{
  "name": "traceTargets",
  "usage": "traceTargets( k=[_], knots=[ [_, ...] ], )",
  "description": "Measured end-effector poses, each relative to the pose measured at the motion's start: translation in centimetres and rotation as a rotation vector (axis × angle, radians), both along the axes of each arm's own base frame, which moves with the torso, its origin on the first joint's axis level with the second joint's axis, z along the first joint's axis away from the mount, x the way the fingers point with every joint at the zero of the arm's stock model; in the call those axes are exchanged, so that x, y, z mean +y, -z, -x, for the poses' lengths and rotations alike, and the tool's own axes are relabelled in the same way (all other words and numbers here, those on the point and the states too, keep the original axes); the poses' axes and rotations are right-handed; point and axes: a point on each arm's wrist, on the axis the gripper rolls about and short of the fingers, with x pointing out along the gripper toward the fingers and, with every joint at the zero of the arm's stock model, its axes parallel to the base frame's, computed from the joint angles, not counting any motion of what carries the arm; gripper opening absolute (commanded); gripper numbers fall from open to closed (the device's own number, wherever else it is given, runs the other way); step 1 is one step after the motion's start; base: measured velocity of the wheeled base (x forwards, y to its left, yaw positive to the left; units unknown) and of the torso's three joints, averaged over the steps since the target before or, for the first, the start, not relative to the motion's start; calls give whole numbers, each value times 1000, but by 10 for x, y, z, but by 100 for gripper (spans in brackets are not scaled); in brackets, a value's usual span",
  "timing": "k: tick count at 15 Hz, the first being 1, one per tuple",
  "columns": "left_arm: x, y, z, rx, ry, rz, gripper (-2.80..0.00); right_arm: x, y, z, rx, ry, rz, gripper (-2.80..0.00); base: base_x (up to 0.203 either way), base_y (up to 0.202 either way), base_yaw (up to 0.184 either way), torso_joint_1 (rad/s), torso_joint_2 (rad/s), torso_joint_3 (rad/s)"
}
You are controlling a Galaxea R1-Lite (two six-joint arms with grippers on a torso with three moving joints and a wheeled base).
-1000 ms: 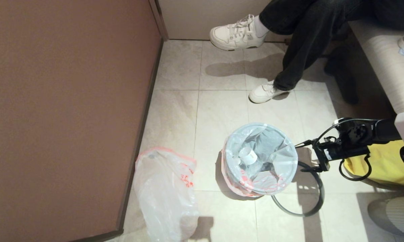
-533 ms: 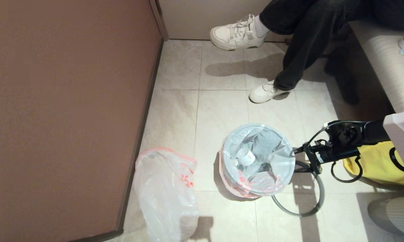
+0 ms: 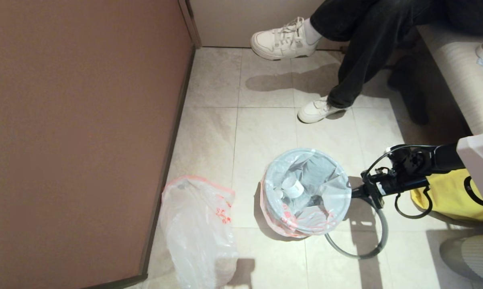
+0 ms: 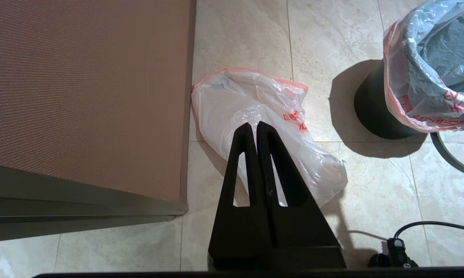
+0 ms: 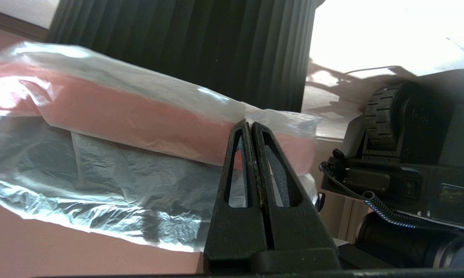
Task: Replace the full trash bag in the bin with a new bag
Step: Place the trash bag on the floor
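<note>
The full trash bag (image 3: 305, 192), translucent with a pink-red edge and a white cup inside, lines the bin (image 4: 370, 116) and is folded over its rim. My right gripper (image 3: 351, 194) is at the bin's right side, shut, its tips (image 5: 250, 124) pinching the bag's folded edge (image 5: 139, 116) in front of the bin's dark ribbed wall (image 5: 185, 46). The grey hoop (image 3: 380, 241) lies on the floor beside the bin. The new bag (image 3: 197, 228) lies crumpled by the brown wall. My left gripper (image 4: 253, 125) hangs shut and empty above the new bag (image 4: 232, 100); it is outside the head view.
A seated person's legs and white shoes (image 3: 317, 110) are beyond the bin. A brown wall (image 3: 76, 120) bounds the left. A yellow bag (image 3: 454, 196) and a bench (image 3: 458, 68) are on the right. A black cable (image 4: 428, 226) lies on the tiles.
My right gripper moved left to the bin's rim and shut on the bag's edge. The bin and bag shifted slightly left. The left arm stayed put.
</note>
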Motion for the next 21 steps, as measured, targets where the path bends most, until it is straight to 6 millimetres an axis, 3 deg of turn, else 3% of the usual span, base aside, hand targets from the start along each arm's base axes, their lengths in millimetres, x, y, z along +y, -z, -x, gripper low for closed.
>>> traceTargets(
  k=[7,21],
  knots=[
    [0,0,0,0,0,0,-280,0,-3,2,8,-8,-22,-280,0,0,0,0,0,0],
    [0,0,0,0,0,0,-280,-6,-27,8,-24,-60,-44,-280,0,0,0,0,0,0]
  ],
)
